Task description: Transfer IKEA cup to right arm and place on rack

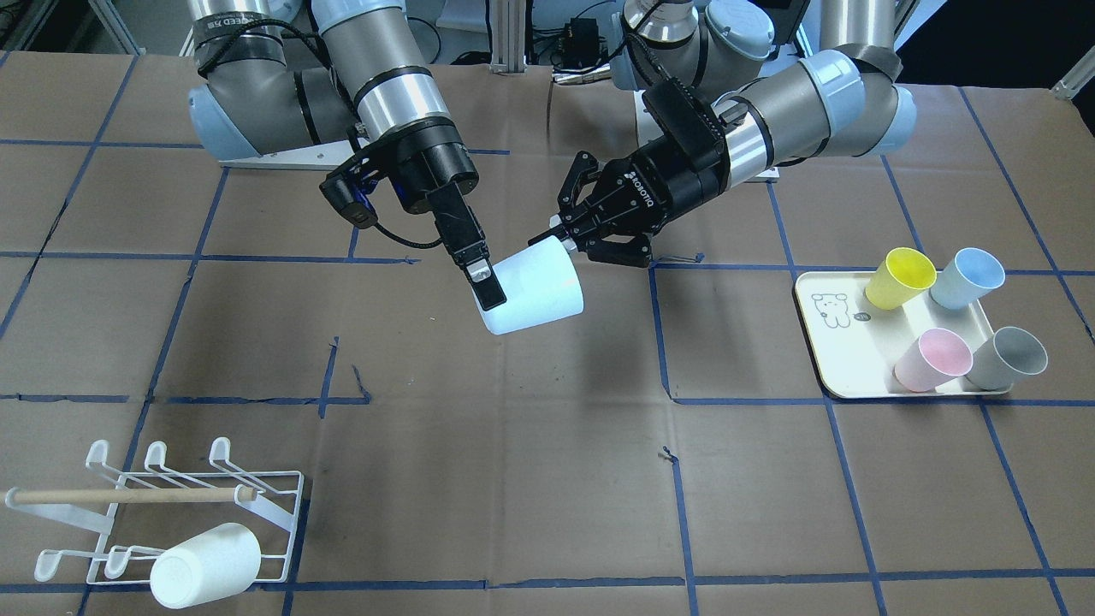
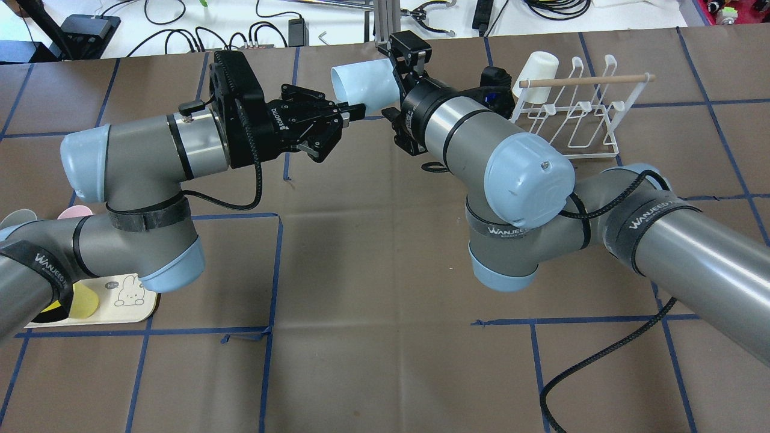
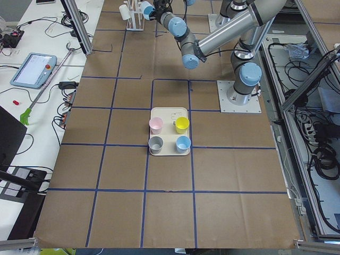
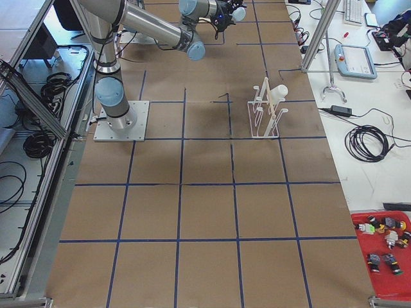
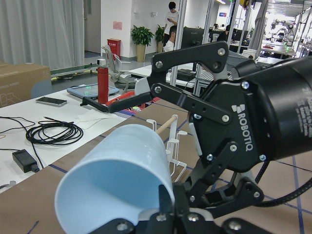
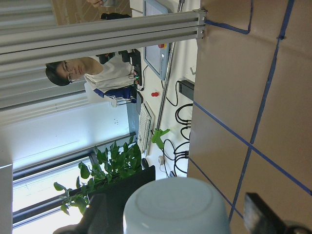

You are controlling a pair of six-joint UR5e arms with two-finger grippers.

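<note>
IKEA cup (image 1: 537,291) hangs tilted over bare mid-table, its rim pinched by the left gripper (image 1: 560,243), which is marked ROBOTIQ. The right gripper (image 1: 489,293) straddles its base, its fingers (image 6: 257,215) spread with a gap showing. The rack (image 1: 282,506) stands well apart.

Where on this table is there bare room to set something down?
Free: the brown stretch between the rack and the tray. Crowded: the tray, and mid-table where the left end effector and right end effector meet at the pale blue cup.
</note>
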